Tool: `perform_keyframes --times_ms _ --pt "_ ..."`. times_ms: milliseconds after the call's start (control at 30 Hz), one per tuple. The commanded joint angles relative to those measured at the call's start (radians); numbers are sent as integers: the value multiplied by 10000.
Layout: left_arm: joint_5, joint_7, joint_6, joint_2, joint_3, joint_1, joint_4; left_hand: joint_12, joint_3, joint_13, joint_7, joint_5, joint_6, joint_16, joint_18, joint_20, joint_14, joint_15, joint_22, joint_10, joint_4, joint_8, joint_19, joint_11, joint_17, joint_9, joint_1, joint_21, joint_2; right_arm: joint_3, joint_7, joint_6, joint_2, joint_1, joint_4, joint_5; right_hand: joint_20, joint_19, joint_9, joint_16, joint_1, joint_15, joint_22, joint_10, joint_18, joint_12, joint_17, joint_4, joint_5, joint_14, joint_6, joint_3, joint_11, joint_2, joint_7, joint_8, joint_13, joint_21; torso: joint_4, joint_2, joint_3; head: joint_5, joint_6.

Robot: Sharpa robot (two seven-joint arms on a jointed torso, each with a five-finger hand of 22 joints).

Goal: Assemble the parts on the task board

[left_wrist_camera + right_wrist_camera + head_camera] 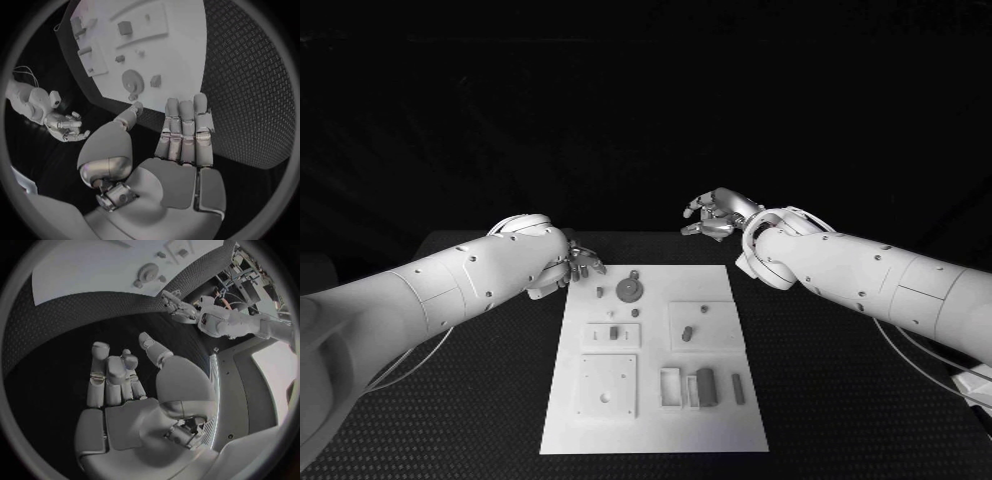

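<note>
One white task board (651,420) lies lengthwise in the middle of the black table (848,400), with about a dozen small grey parts (629,290) on it. Two hands hover beyond its far corners: the left hand (578,266) by the far left corner and the right hand (714,215) past the far right corner, each empty with fingers apart.

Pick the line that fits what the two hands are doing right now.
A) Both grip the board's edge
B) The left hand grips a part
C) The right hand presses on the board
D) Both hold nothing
D: the left hand and the right hand both show bare palms with fingers apart, off the task board.
</note>
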Motion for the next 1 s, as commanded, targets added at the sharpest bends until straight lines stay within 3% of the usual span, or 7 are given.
perform_keyframes --times_ms 33,633,1000 --pt "-237 25 570 148 -7 -90 -205 -51 -15 -18 5 -43 -44 -38 150 58 -59 21 2 -64 45 0 -16 8 -14 -15 -57 -46 89 7 69 74 8 -3 32 -59 3 -47 -11 -32 75 2 109 -449 300 41 -5 -8 9 -63 445 -55 317 -12 365 -68 -8 -46 6 2 4 -25 -32" --pt "-178 240 775 370 -43 -370 -431 -11 -63 -47 -38 -47 87 15 177 81 -91 41 47 -74 86 71 -29 -28 -34 -40 -78 -76 239 7 62 88 43 -3 49 -60 3 -44 -12 -30 83 3 112 -446 300 45 -4 -10 9 -61 446 -66 317 -7 365 -74 -10 -46 32 -20 5 -99 -76" --pt "-31 372 723 395 -45 -410 -406 51 -122 -89 -70 126 229 90 197 104 -112 57 138 -75 -123 47 -28 -59 -70 -148 81 -94 598 7 58 99 72 -3 33 -61 3 -44 -12 -30 88 3 114 -445 300 47 -4 -11 9 -60 448 -70 317 -4 365 -77 -12 -47 36 -17 8 -101 -91"
